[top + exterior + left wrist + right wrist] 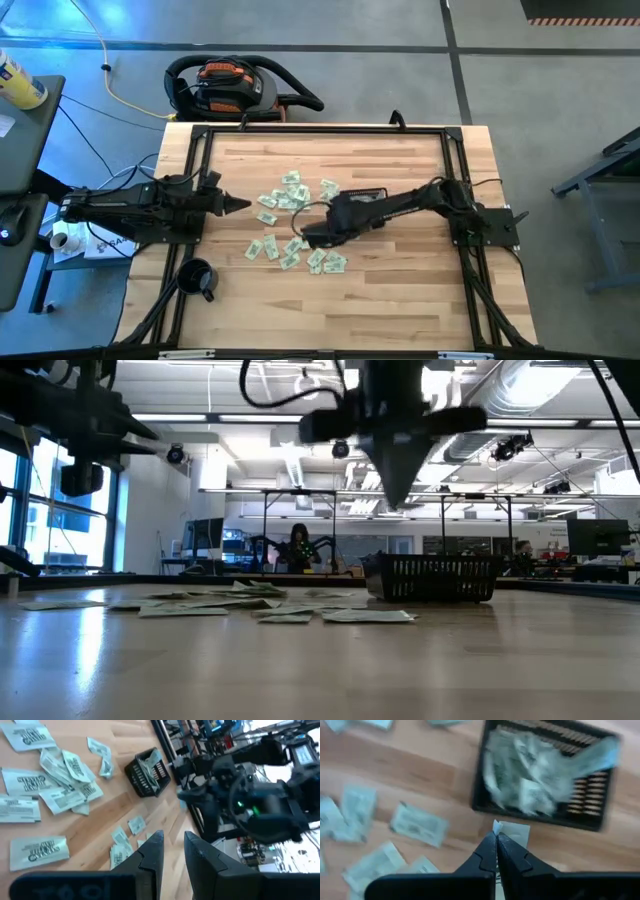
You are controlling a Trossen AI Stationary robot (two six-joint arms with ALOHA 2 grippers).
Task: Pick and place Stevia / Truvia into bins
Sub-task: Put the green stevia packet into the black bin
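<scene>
The right pincer (496, 839), clenched on what seems one sachet (512, 831), hangs just beside the basket (592, 817); left pincer (172, 851) released.

Left arm: extended level from the table's left edge toward centre | left gripper (240, 204): raised off the table, fingers (151, 851) slightly parted, nothing between them | Right arm: reaches in from the right edge, bent down toward table centre | right gripper (496, 838): above the table, fingertips pressed together, pinching a sachet (512, 832)
</scene>
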